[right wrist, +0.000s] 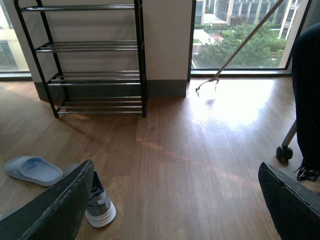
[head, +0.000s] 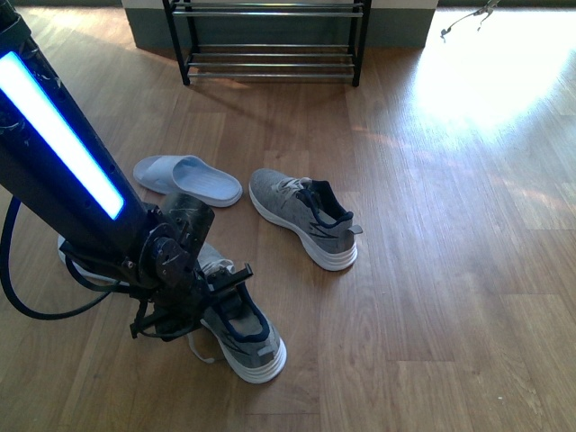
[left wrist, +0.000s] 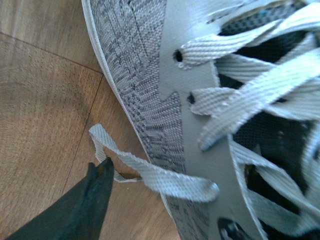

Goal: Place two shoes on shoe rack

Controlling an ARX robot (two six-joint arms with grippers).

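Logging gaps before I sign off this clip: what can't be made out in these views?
Left fingers: only one shows in the left wrist view; the wrist covers them in front view, so open or shut is unclear.
Near sneaker: toe hidden under the left arm, front view.
Shoe rack: upper shelves cut off by front view's top edge.
Far sneaker: mostly behind a right finger, right wrist view.

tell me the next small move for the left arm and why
Probably close the left jaws on the side wall of the near sneaker: they sit low at its laces, one finger outside the sole, and it lies on the floor, short of the shoe rack.
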